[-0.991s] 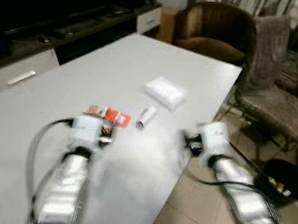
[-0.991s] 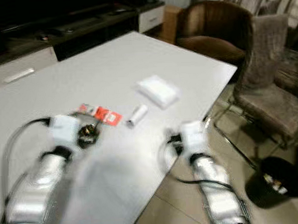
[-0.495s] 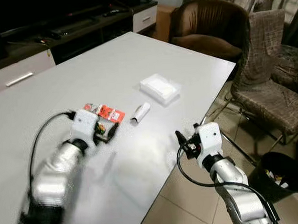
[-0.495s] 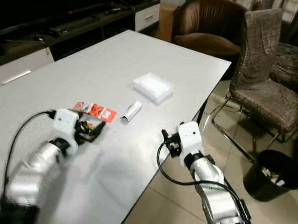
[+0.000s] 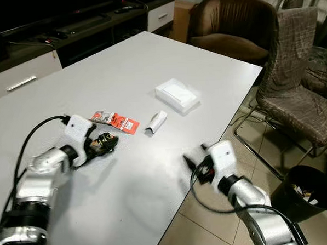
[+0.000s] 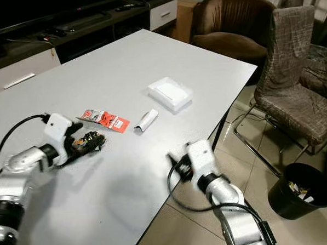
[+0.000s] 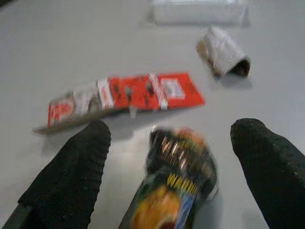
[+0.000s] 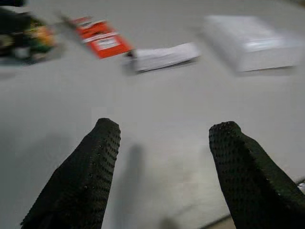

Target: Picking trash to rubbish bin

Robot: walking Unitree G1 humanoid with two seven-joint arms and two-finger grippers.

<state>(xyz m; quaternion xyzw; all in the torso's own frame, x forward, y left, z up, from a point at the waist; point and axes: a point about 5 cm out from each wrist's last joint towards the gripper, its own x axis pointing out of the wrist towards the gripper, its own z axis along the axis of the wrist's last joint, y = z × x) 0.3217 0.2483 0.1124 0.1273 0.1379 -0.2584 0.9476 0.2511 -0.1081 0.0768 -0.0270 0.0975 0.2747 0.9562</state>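
Trash wrapper [image 7: 174, 191], blurred, lies between the spread left hand [image 7: 171, 157] fingers, ungripped.

Grey table [image 5: 128, 174], brown armchair [image 5: 232, 28] beyond, patterned chair [image 5: 296, 88] beside it, dark TV cabinet [image 5: 65, 34] behind.

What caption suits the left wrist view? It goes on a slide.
Left gripper open around a dark snack wrapper, with a red wrapper beyond.

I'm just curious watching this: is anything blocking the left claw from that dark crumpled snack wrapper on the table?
Nothing visible does. The left gripper is open, and the dark snack wrapper lies right between its fingers on the table.
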